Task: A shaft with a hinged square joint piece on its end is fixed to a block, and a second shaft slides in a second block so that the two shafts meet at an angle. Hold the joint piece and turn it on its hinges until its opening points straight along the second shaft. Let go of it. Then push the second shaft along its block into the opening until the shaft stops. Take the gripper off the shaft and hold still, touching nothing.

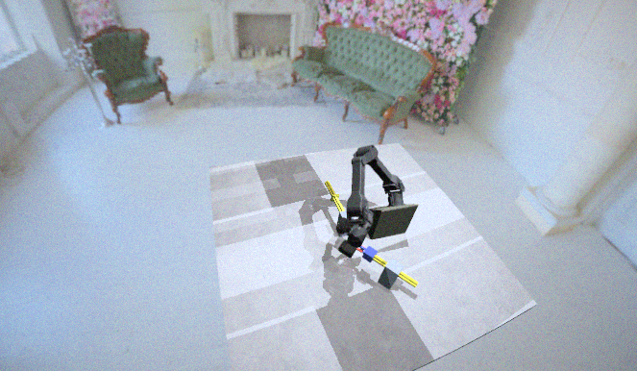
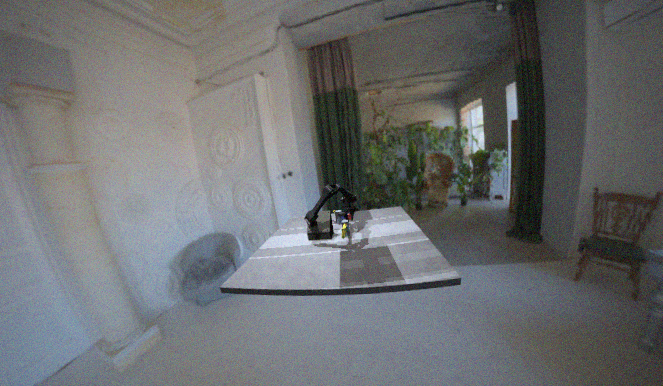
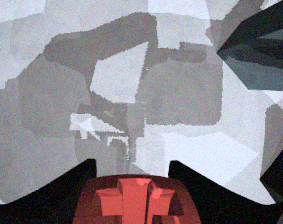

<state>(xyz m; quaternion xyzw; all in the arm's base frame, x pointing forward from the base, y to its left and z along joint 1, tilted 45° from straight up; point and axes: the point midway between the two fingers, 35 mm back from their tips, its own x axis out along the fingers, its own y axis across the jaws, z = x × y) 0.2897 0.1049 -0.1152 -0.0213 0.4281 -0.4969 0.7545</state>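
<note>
The red square joint piece fills the bottom middle of the wrist view, between my black fingers. My gripper is shut on it. In the top view the piece sits at the end of a blue collar on a yellow shaft that runs through a grey block. The second yellow shaft slants down from the back left towards the gripper; its lower end and its block are hidden behind the arm. In the exterior view the arm and parts are too small to read.
The arm's dark base box stands just right of the gripper. A dark angular shape juts in at the right of the wrist view. The grey patchwork table top ends at an edge at the front right.
</note>
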